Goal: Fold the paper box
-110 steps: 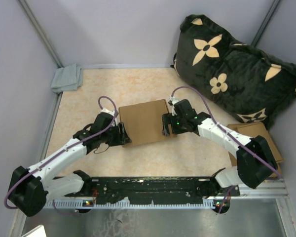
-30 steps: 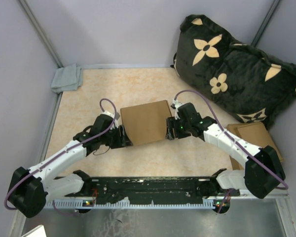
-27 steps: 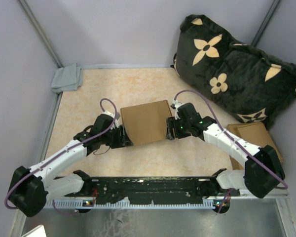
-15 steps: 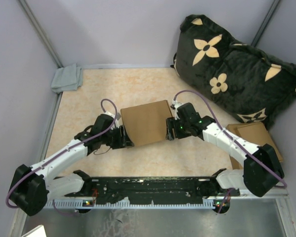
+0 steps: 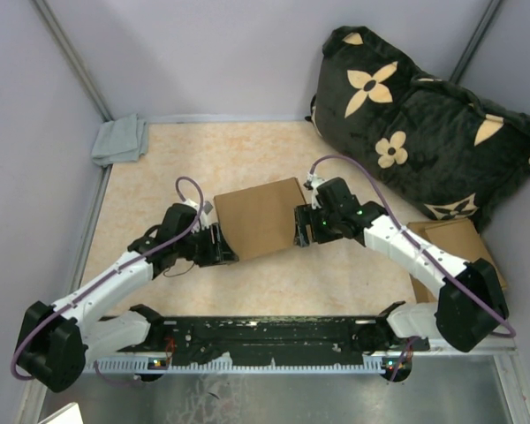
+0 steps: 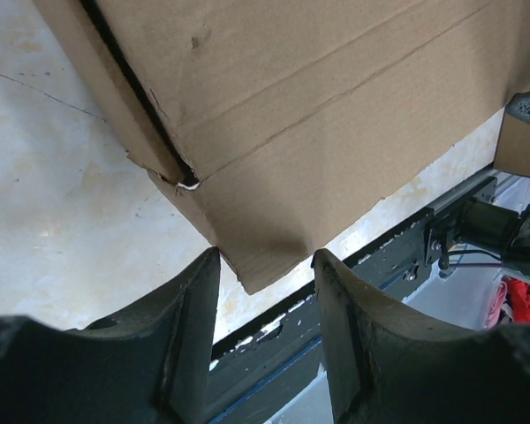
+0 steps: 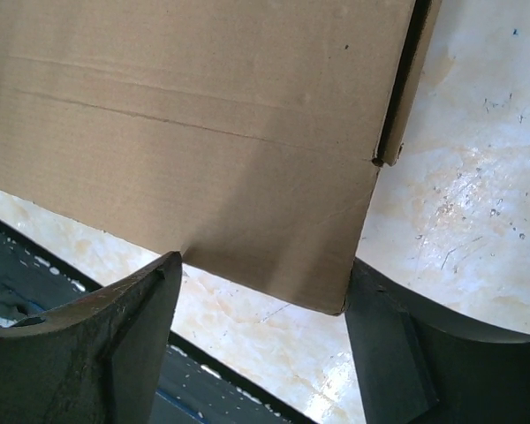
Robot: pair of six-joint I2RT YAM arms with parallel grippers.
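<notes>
The paper box (image 5: 261, 216) stands assembled on the beige table, its front flap sticking out, plain brown with crease lines. My left gripper (image 5: 219, 245) is at its near left corner. In the left wrist view the box (image 6: 318, 106) has its corner flap between the open fingers of the left gripper (image 6: 265, 265), touching them on both sides. My right gripper (image 5: 302, 230) is at the near right corner. In the right wrist view the box (image 7: 203, 115) has its near edge spanning the open fingers of the right gripper (image 7: 263, 274), and its corner touches the right finger.
A dark pillow with cream flowers (image 5: 424, 124) fills the back right. Flat cardboard (image 5: 464, 243) lies at the right edge under my right arm. A grey cloth (image 5: 121, 140) sits at the back left corner. A black rail (image 5: 274, 334) runs along the near edge.
My left wrist has turned slightly. My right gripper has shifted slightly along the box's right edge. The box has barely moved.
</notes>
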